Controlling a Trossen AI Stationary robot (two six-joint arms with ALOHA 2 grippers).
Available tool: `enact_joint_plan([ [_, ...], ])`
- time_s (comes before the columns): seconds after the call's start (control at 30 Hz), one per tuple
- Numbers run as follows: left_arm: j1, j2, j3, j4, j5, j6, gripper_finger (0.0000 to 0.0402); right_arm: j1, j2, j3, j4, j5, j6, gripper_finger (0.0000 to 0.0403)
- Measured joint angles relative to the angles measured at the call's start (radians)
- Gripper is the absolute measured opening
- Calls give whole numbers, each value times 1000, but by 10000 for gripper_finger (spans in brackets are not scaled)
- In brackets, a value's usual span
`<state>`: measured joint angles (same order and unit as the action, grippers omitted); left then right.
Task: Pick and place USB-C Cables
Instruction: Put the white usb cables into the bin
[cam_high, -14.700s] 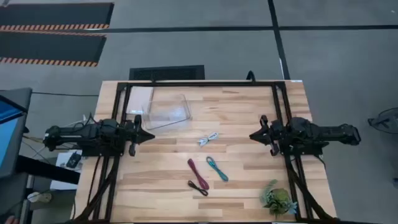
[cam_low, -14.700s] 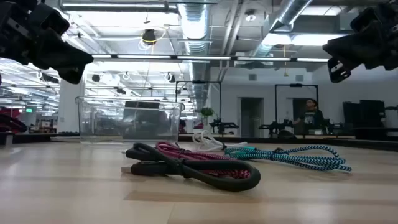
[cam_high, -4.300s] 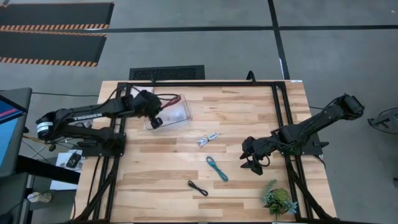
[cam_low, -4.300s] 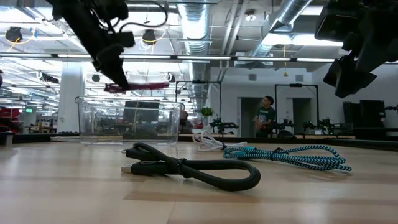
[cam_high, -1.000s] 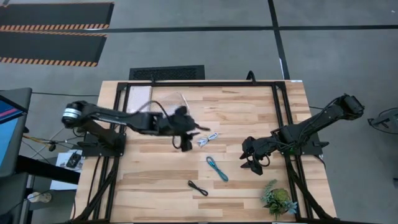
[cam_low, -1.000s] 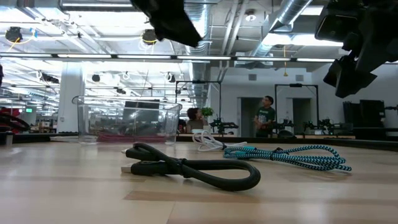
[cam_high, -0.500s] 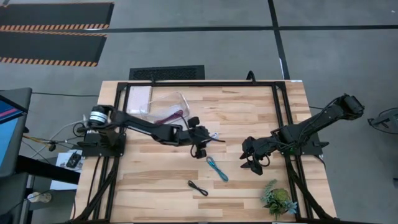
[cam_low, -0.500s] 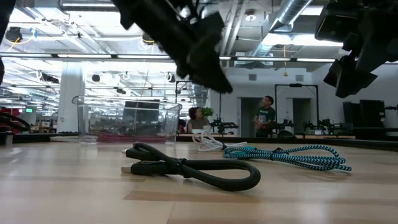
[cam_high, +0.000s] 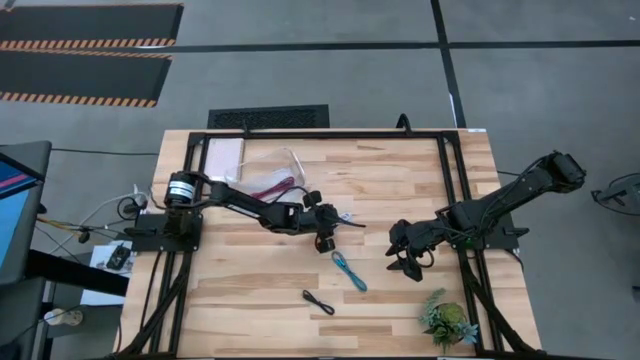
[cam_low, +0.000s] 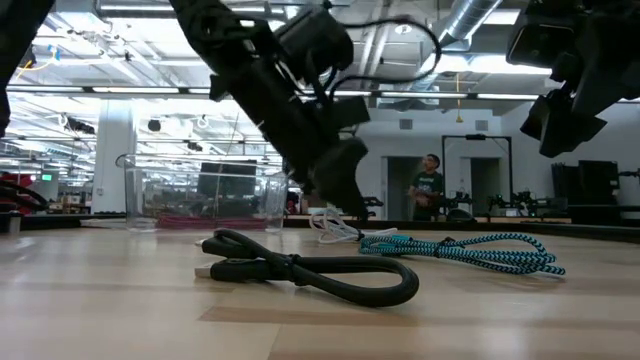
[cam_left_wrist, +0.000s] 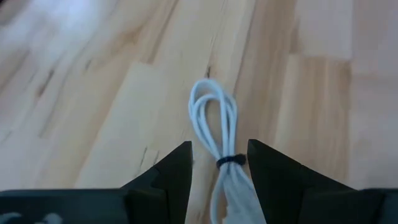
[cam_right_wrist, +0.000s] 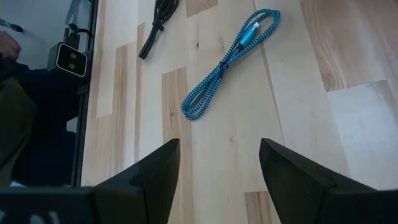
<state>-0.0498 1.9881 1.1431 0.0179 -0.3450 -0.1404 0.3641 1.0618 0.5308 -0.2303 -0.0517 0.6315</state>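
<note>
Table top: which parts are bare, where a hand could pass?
Bare: the far right corner of the table, and the near left beside the black cable. Crowded: the middle, where the left gripper straddles the white cable, above the teal cable.

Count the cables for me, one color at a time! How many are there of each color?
White cable: 1, on the table, between the open fingers of the left end effector.
Teal cable: 1, on the table.
Black cable: 1, on the table.
Maroon-red cable: 1, in the clear bin.
Total: 4 cables.
</note>
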Motion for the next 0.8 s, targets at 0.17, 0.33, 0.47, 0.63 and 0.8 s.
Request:
enact_joint_plan([
  [0.17, 2, 49, 0, 7, 27, -19, 145, 0, 0, 0, 0, 0, -1, 244],
  [0.33, 3, 56, 2, 4, 56, -39, 139, 0, 0, 0, 0, 0, -2, 244],
  [0.47, 2, 56, 2, 5, 54, -43, 105, 0, 0, 0, 0, 0, -3, 244],
  [0.63, 1, 57, 2, 2, 56, -64, 31, 0, 0, 0, 0, 0, -3, 244],
  [0.8, 1, 57, 3, 1, 50, -88, 18, 0, 0, 0, 0, 0, -3, 244],
])
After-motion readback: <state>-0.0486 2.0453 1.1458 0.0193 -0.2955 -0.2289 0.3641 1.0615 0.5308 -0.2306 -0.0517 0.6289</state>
